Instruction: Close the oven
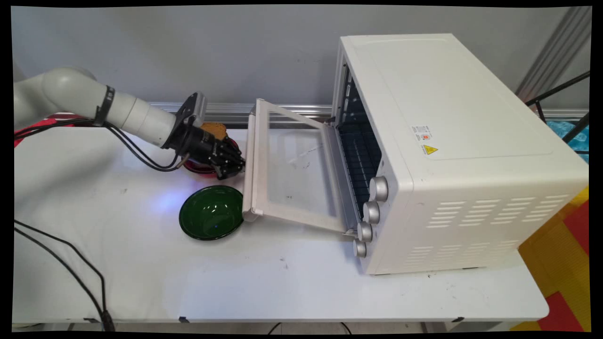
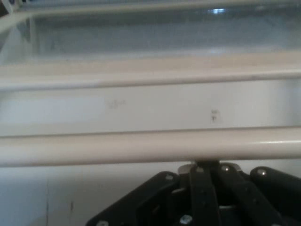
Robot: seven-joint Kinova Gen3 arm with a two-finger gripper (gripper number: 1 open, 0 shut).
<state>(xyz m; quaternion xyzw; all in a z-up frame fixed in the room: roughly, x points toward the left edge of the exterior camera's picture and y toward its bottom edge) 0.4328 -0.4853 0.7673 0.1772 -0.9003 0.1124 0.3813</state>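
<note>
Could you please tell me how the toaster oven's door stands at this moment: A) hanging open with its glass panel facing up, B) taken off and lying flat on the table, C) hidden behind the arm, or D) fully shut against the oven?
A: the oven door hangs open from the white toaster oven, glass panel up, its handle edge close to the gripper and the green bowl.

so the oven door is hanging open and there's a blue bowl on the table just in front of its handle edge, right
Not quite: the bowl is green, not blue, as the main view shows. The rest holds: the oven has its door hanging open, and the bowl sits on the table by the door's handle edge.
</note>
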